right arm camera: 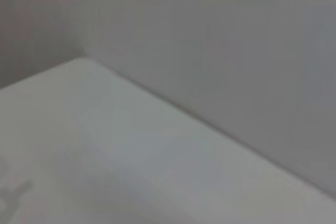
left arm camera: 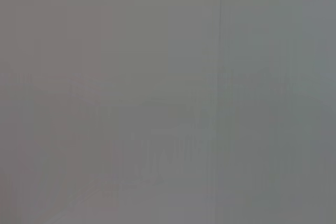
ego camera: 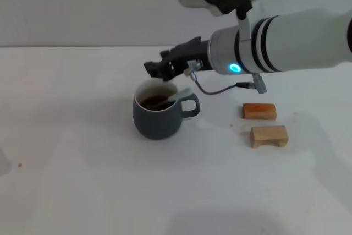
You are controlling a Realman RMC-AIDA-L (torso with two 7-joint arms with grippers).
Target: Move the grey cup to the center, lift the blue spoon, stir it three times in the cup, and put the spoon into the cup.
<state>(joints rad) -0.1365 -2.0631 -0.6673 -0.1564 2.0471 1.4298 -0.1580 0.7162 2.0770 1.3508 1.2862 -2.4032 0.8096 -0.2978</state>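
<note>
Grey cup (ego camera: 158,117) is set on the table (ego camera: 82,180); the blue spoon (ego camera: 179,97) is propped inside it. Right gripper (ego camera: 155,70) is held just behind the rim; whether its fingers are parted cannot be told.

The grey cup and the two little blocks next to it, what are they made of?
The grey cup looks like ceramic: a smooth, matte slate outside with a pale inner wall, holding dark liquid and the blue spoon. The two blocks look like bare wood, one orange-brown, one pale tan, with dull surfaces. The right gripper hovers just behind the cup.
</note>
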